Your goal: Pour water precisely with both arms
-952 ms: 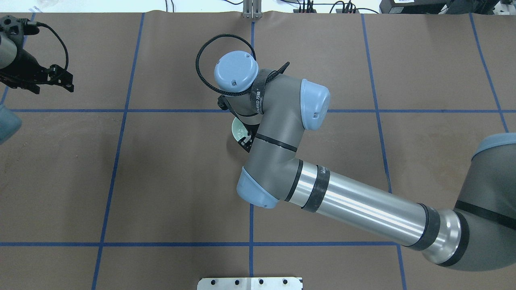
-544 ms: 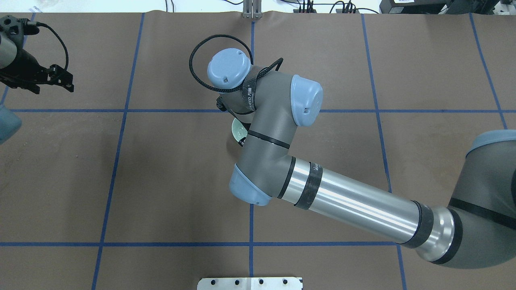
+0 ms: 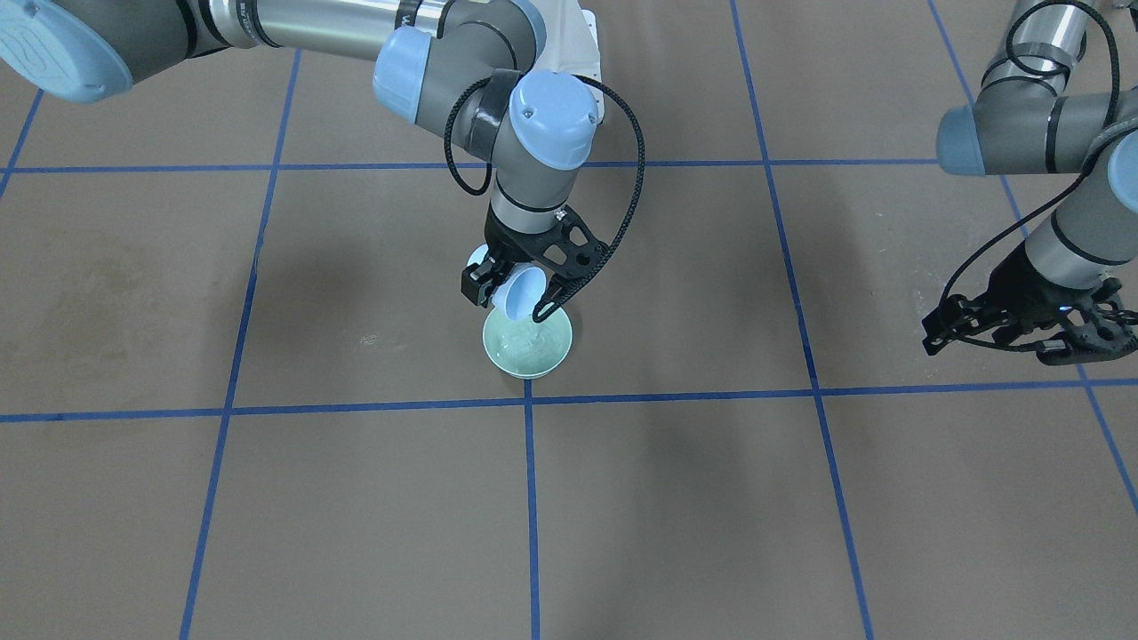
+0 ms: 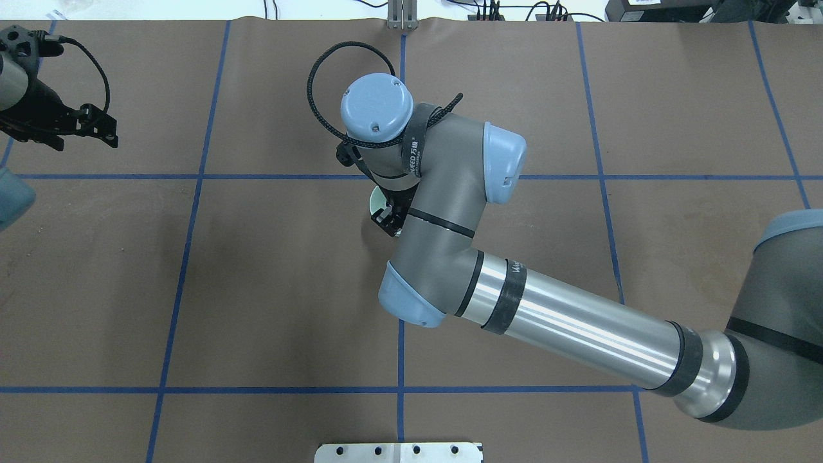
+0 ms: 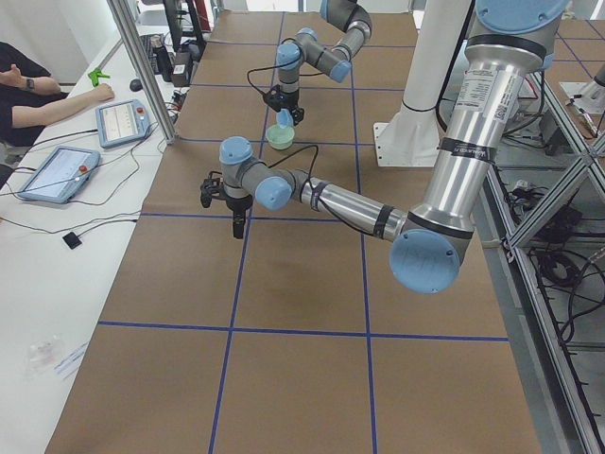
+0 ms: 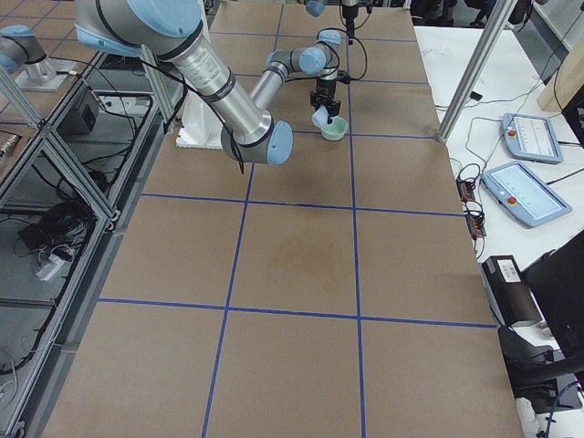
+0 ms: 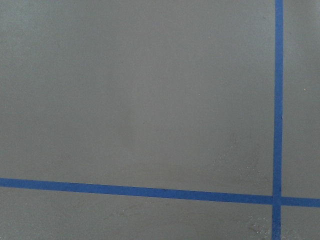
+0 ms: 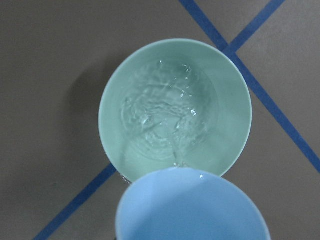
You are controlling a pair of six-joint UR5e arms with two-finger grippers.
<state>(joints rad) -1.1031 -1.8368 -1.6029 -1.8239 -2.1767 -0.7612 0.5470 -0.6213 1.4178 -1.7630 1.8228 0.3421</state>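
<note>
Right gripper (image 3: 508, 300) clenched on tilted blue cup (image 3: 523, 292), centre frame, water (image 8: 165, 115) streaming into green bowl (image 3: 553, 359); over-tilt could slop past rim; left gripper (image 3: 1022, 324) open and empty.

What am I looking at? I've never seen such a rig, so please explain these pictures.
A robot's right arm and left arm work at a brown table marked with blue tape lines. The pictures show one moment: from above, from across the table, from both ends, and from a camera on each wrist. The right gripper holds a tilted blue cup and pours a thin stream of water into a green bowl standing on the table. The left gripper hangs open and empty off to the side; its camera sees only table.
</note>
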